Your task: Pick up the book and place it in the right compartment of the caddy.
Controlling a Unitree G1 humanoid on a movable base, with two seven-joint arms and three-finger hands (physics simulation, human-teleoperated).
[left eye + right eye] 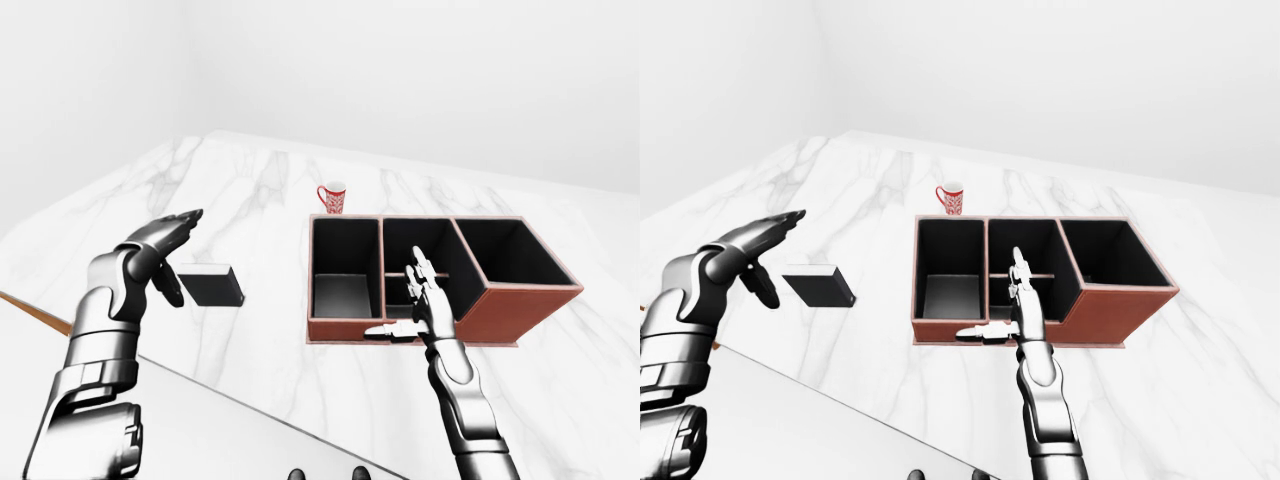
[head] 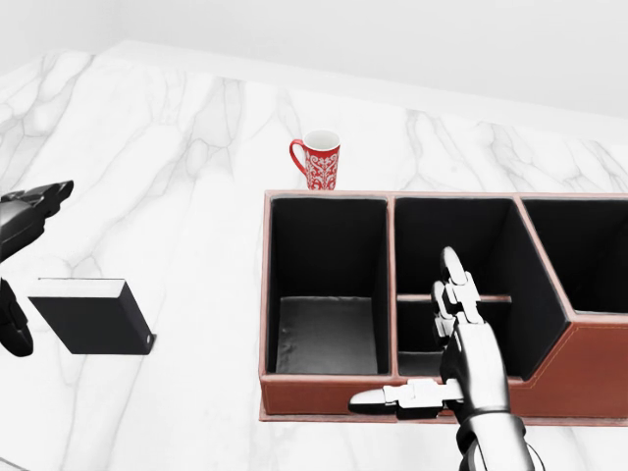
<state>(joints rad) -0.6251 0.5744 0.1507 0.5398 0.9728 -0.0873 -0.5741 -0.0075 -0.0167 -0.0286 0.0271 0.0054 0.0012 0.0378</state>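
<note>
Bright, even, sharp; faint shadows

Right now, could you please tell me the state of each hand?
Left hand: open, holding nothing, beside the book.
Right hand: open, empty, fingers extended over the caddy.

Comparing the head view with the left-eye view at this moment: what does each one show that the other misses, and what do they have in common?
Only the head view shows the mug's pattern and the caddy's middle divider shelf up close; it cuts off the caddy's right end and most of the left arm.

Only the left-eye view shows the whole left hand and forearm, open above and left of the book, the caddy's full right compartment, and the table's near edge.

Both show the book standing upright left of the caddy, ungrasped, and the open right hand over the caddy's near wall.
</note>
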